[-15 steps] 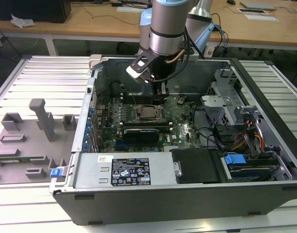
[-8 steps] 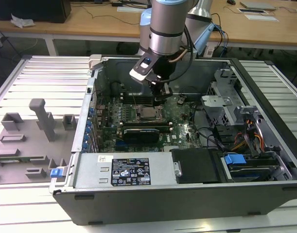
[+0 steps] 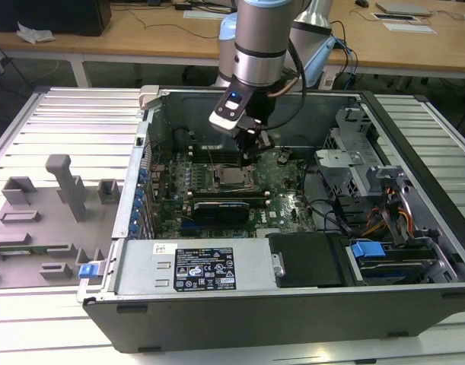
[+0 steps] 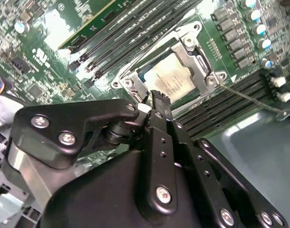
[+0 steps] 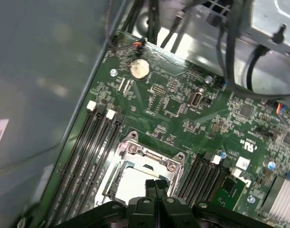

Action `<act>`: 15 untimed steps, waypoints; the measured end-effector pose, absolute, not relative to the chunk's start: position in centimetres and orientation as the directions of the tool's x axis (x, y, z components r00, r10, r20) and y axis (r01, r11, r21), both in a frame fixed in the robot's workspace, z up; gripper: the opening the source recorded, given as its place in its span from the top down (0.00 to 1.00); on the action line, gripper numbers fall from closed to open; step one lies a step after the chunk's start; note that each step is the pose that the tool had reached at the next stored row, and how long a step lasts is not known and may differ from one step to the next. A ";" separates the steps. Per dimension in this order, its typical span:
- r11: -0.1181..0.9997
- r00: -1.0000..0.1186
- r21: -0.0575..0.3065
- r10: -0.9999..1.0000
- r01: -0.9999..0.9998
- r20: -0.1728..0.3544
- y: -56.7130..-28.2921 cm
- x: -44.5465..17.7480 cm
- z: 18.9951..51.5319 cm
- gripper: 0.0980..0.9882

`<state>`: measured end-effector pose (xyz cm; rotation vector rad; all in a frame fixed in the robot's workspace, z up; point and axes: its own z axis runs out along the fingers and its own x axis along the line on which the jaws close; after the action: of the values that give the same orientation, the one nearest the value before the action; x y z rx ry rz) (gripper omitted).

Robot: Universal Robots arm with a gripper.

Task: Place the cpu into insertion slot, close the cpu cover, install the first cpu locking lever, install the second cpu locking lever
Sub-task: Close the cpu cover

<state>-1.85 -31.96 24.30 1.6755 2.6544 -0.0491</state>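
The cpu [image 4: 172, 80], a pale silvery square chip, lies in the insertion slot [image 3: 232, 179] on the green board. The cpu cover [image 4: 192, 55], a metal frame with a window, lies flat over the chip; in the first wrist view the cover [image 5: 149, 155] frames the cpu [image 5: 133, 183]. A thin locking lever [image 4: 249, 97] sticks out from one socket corner across the memory slots. My gripper [image 4: 153, 96] hangs just above the socket's edge with its black fingers pressed together and holding nothing. It also appears as the gripper [image 5: 156, 183] and the gripper [image 3: 251, 147].
Long black memory slots [image 5: 95, 142] flank the socket on both sides. A round coin cell [image 5: 139, 69] and black cables [image 5: 235, 52] lie further along the board. Case walls, a drive cage [image 3: 369, 190] and a grey fixture plate [image 3: 49, 213] surround the work area.
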 end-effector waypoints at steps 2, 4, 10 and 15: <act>0.471 -0.471 -0.026 0.882 0.882 -0.021 -32.0 -1.8 24.3 0.99; 0.500 -0.501 -0.027 0.865 0.865 -0.023 -32.0 -1.8 24.3 0.99; 0.600 -0.601 -0.030 0.799 0.799 -0.026 -32.0 -1.8 24.3 0.99; 0.706 -0.706 -0.031 0.707 0.708 -0.028 -32.0 -1.8 24.3 0.99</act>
<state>-1.85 -31.96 24.31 1.1981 2.8882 -0.0622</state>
